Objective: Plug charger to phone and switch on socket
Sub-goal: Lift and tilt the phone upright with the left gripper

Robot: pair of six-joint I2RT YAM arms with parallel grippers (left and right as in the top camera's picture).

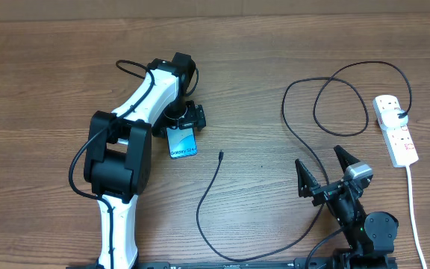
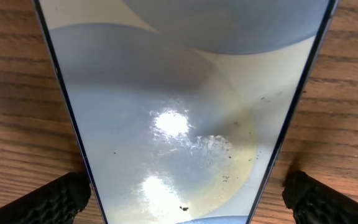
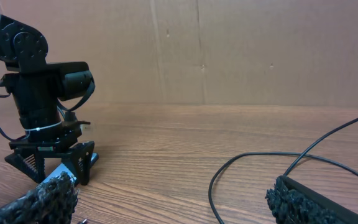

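Left pincer (image 1: 186,121): mine, set down over the phone (image 1: 183,143), jaws parted along its two long edges. Wrist view shows both pads (image 2: 53,200) low at either side of the glass, with a sliver of wood between the right pad and the phone's edge, so I list it as straddling, not clamped.

Right pincer (image 1: 324,170): mine, jaws wide, nothing held, raised at the near right of the table (image 1: 260,45).

Phone: flat on the wood, screen lit, printed end toward me.

Charger (image 1: 202,213): thin black cable. Its connector tip (image 1: 221,155) lies loose just right of the phone's near end, not touching it. The cable curves toward me, passes beside my right pincer, then loops up to the white plug (image 1: 402,113).

Socket (image 1: 396,131): white strip at the far right edge, plug seated; switch position too small to read.

Step in hand, as I judge it: steadying the phone before plugging in.

Next move calls for: the right pincer reaching left to the tip, well apart from it now, and pinching it close behind the connector. It must then line up with the phone's near edge. The switch comes after.
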